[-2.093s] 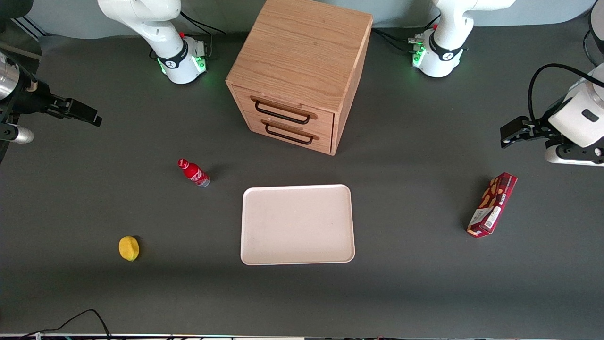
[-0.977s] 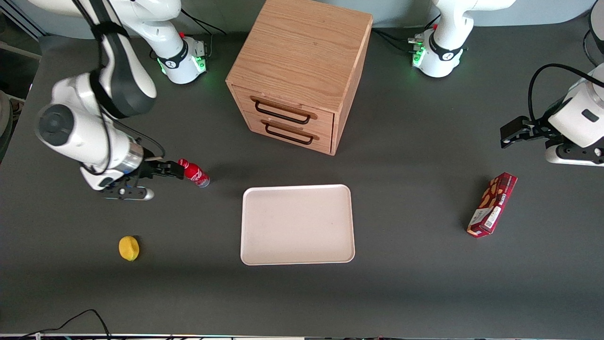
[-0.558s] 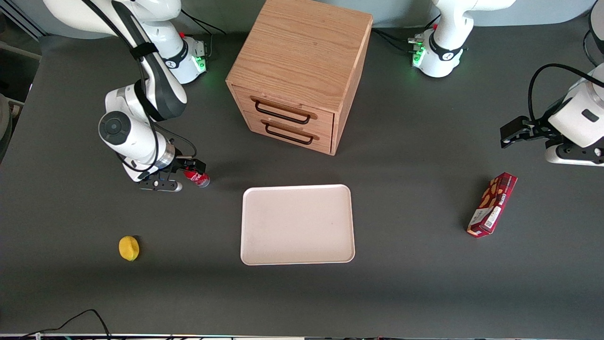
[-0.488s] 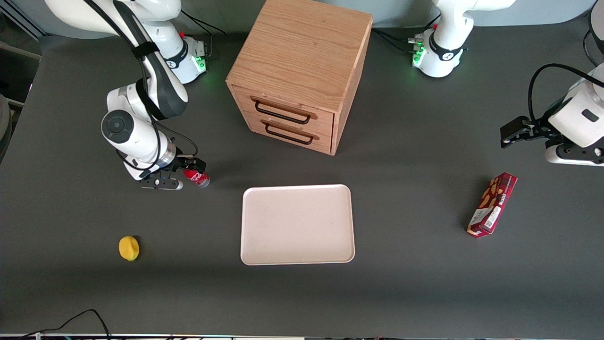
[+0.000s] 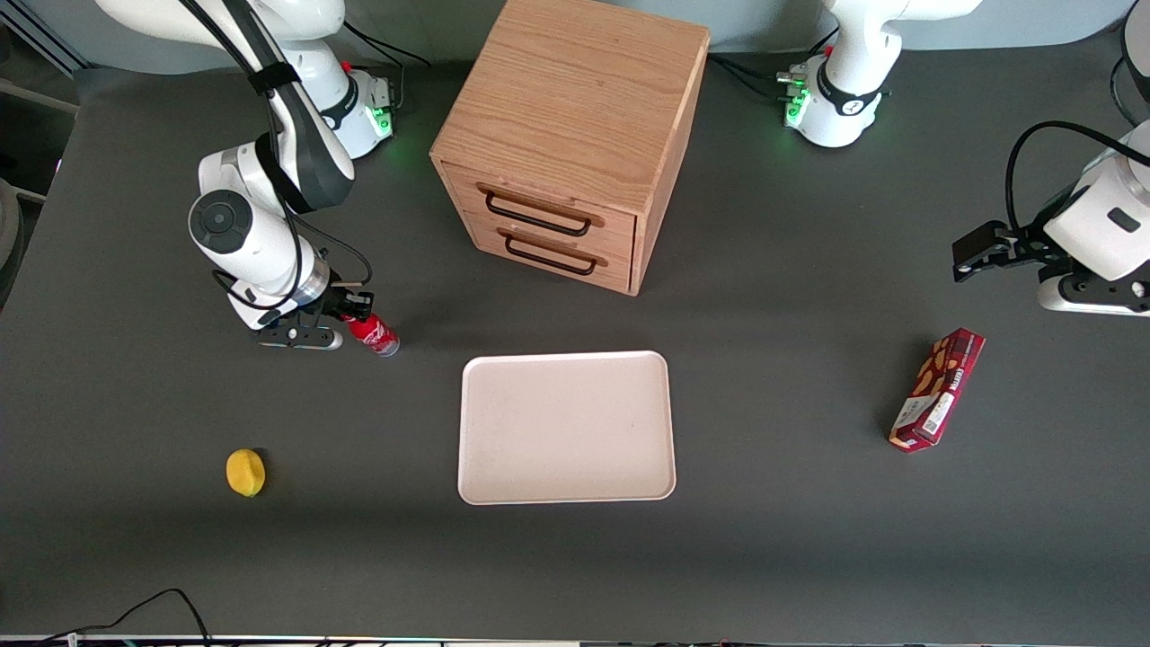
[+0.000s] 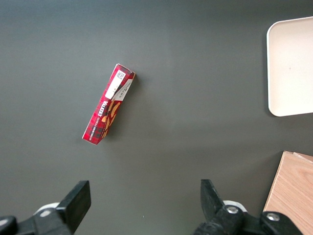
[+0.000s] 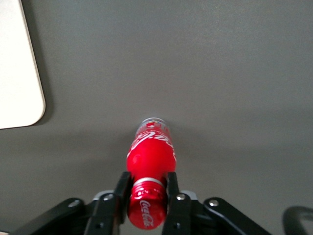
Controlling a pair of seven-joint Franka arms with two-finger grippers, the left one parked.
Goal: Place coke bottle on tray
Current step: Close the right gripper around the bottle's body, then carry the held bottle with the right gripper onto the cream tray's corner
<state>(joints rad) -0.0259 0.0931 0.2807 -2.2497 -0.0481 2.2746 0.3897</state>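
Note:
The coke bottle [image 5: 375,333] is small and red with white lettering and a silvery base. It stands on the dark table, beside the tray toward the working arm's end. My right gripper [image 5: 356,308] is at the bottle's top, and its two fingers press on either side of the red cap. In the right wrist view the gripper [image 7: 146,180] holds the bottle [image 7: 150,152], and the black fingers [image 7: 122,188] touch the cap on both sides. The pale cream-pink tray [image 5: 566,427] lies flat, nearer the front camera than the cabinet. Its corner shows in the right wrist view [image 7: 17,63].
A wooden two-drawer cabinet [image 5: 575,135] stands farther from the front camera than the tray. A yellow lemon-like object [image 5: 245,472] lies toward the working arm's end, nearer the camera. A dark red snack box [image 5: 937,388] lies toward the parked arm's end; it also shows in the left wrist view [image 6: 108,108].
The right arm swung in from the table's edge to the bottle. Its gripper came over the cap and closed on it. The bottle's base has stayed in place.

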